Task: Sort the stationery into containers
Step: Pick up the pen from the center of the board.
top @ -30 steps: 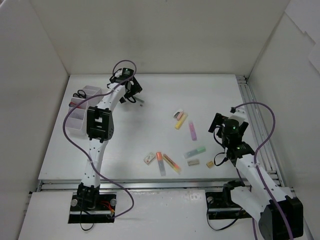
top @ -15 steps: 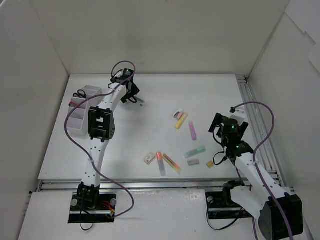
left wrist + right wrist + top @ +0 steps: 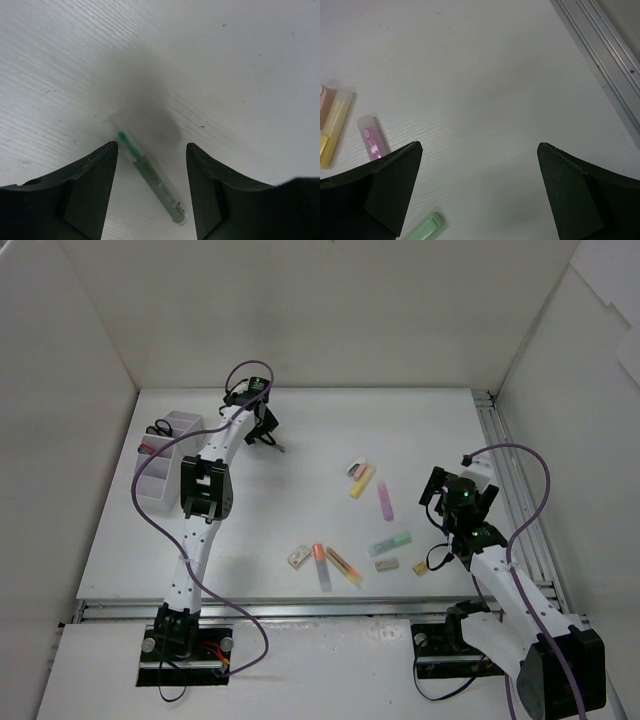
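Left wrist: pen [image 3: 150, 175] diagonal beneath left gripper [image 3: 151, 145], jaws spread (teal tip upper-left)

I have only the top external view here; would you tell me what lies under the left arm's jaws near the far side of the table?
Observer: A thin pen with a green core lies flat on the table. The left jaws stand open, one on either side of it.
Operator: Thank you. Are the right jaws holding anything?
Observer: No. The right jaws stand open over bare table, and a pink highlighter lies untouched beside them.
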`<state>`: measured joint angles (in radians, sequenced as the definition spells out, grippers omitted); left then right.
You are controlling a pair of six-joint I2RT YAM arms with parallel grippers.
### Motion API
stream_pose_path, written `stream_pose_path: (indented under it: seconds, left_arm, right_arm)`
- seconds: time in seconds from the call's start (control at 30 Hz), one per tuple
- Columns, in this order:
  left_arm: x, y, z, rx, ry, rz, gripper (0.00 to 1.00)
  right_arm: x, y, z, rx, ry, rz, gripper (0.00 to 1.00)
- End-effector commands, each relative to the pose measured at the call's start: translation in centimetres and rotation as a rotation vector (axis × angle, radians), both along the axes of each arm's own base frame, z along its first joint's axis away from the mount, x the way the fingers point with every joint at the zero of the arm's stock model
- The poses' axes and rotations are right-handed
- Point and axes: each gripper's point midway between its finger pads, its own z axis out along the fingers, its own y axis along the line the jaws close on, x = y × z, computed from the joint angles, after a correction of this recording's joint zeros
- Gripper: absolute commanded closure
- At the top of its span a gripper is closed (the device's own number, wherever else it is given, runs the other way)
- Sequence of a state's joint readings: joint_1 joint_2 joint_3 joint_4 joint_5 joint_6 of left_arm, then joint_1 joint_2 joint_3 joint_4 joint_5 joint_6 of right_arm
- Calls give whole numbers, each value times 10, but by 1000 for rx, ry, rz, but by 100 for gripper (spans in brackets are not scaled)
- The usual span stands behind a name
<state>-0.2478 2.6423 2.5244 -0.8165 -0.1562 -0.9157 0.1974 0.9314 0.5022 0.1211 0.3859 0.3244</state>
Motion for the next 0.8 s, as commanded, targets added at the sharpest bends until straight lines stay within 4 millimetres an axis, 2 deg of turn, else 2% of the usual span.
stream_pose_path:
  seconds: [0.0,0.1,0.17,0.2,0.33,0.43,0.47,0.5,0.6,0.63,0.67,0.7,0.73,0.77]
  left_arm:
    - [-2,-1,12,10,-11,-1,47]
    - [-2,0,8,18,-6,-13,55]
    - [-12,8,-2,61,42,-10,63]
    - [-16,11,-5,77,59,-15,63]
    - [-29,21,-2,136,94,-34,69]
    - [-34,25,2,164,110,-59,83]
    - [-36,25,1,164,116,-70,96]
    - [-36,24,5,168,113,-94,99]
    - [-34,8,1,116,89,-213,100]
    - [-23,-6,18,61,10,-266,100]
    - [-29,-8,10,53,18,-294,100]
    - [-26,-11,33,43,-40,-316,100]
    - [-17,-14,47,53,-109,-359,100]
    - [-25,-17,46,43,-107,-393,100]
  right_arm:
    - [10,-6,25,-1,-80,-49,2]
    - [10,-8,23,-6,-74,-59,2]
    - [9,-8,24,-5,-78,-63,2]
    - [9,-9,24,-5,-79,-68,2]
    - [8,-10,26,-3,-90,-76,2]
    - [8,-10,26,0,-93,-76,2]
    - [7,-10,25,2,-94,-79,2]
    - [7,-10,26,4,-100,-77,2]
    - [6,-10,27,7,-111,-80,2]
    - [6,-10,26,7,-110,-78,2]
    - [5,-11,27,10,-118,-80,2]
    - [5,-11,29,11,-126,-78,2]
    - [4,-9,29,13,-127,-70,2]
    - [4,-9,27,17,-128,-67,2]
